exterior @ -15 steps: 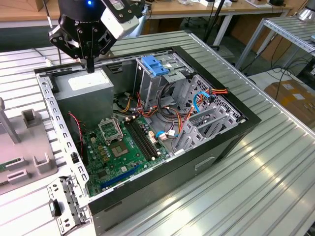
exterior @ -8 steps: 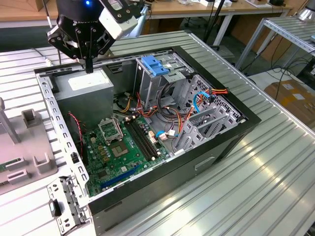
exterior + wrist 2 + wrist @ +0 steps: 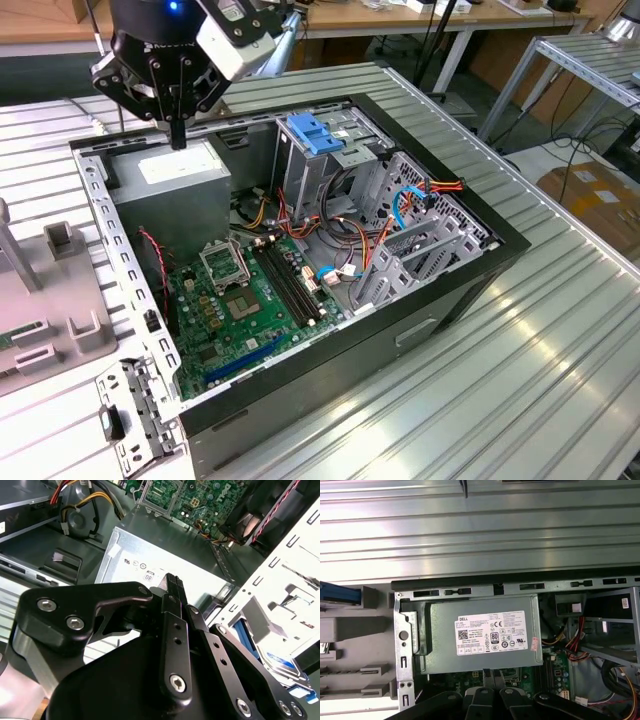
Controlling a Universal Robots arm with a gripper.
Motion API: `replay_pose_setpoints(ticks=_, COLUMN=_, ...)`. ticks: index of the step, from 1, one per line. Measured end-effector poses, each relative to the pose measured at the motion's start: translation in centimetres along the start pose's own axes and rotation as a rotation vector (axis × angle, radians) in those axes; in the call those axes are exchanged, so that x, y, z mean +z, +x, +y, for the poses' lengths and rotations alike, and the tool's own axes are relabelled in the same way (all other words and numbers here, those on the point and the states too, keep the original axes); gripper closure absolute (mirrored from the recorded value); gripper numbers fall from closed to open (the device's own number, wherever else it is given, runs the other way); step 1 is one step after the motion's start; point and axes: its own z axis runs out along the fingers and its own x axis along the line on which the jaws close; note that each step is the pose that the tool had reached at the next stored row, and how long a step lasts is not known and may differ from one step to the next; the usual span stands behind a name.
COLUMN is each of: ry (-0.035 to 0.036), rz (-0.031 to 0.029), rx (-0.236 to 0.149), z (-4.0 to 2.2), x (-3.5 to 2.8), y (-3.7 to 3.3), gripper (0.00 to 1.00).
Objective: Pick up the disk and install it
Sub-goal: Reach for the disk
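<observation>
Gripper (image 3: 178, 140) closed on nothing, poised above power supply (image 3: 170, 172); disk (image 3: 339, 594) off in grey rack (image 3: 350, 630) outside case (image 3: 400, 330). Open wide before reaching, line up square with its edges, and grip evenly to avoid tilt.

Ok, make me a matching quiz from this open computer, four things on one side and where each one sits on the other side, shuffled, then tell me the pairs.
Things:
1. pincer
2. disk
3. blue latch
4. circuit board

Places:
A. on top of the metal drive cage
B. outside the computer case
C. flat at the bottom of the case
D. over the grey power box

Pairs: 1-D, 2-B, 3-A, 4-C
</observation>
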Motion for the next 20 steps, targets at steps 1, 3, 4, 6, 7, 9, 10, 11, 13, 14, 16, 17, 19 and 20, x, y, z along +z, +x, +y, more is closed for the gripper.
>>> replay_pose_setpoints(ticks=1, ry=0.0, rz=0.0, rx=0.0, z=0.0, x=0.0, y=0.02, gripper=0.89)
replay_pose_setpoints(ticks=3, ry=0.0, rz=0.0, rx=0.0, z=-0.01, x=0.0, y=0.1, gripper=0.89)
replay_pose_setpoints(ticks=4, ry=0.0, rz=0.0, rx=0.0, z=-0.01, x=0.0, y=0.12, gripper=0.89)
replay_pose_setpoints(ticks=6, ry=-0.0001, rz=0.0, rx=0.0, z=-0.01, x=0.0, y=0.18, gripper=0.89)
replay_pose_setpoints(ticks=7, ry=0.0, rz=0.0, rx=0.0, z=-0.02, x=-0.01, y=0.2, gripper=0.89)
replay_pose_setpoints(ticks=9, ry=0.0, rz=0.0, rx=0.0, z=-0.02, x=-0.01, y=0.26, gripper=0.89)
replay_pose_setpoints(ticks=10, ry=0.0, rz=0.0, rx=0.0, z=-0.02, x=-0.01, y=0.31, gripper=0.89)
replay_pose_setpoints(ticks=11, ry=-0.0001, rz=0.0, rx=0.0, z=-0.03, x=-0.01, y=0.34, gripper=0.89)
replay_pose_setpoints(ticks=13, ry=0.0, rz=0.0, rx=0.0, z=-0.03, x=-0.01, y=0.41, gripper=0.89)
replay_pose_setpoints(ticks=14, ry=0.0, rz=0.0, rx=0.0, z=-0.04, x=-0.01, y=0.45, gripper=0.89)
replay_pose_setpoints(ticks=16, ry=0.0, rz=0.0, rx=0.0, z=-0.04, x=-0.01, y=0.54, gripper=0.89)
replay_pose_setpoints(ticks=17, ry=0.0, rz=0.0, rx=0.0, z=-0.05, x=-0.02, y=0.59, gripper=0.89)
replay_pose_setpoints(ticks=19, ry=0.0, rz=0.0, rx=0.0, z=-0.05, x=-0.02, y=0.69, gripper=0.89)
replay_pose_setpoints(ticks=20, ry=0.0, rz=0.0, rx=0.0, z=-0.06, x=-0.02, y=0.75, gripper=0.89)
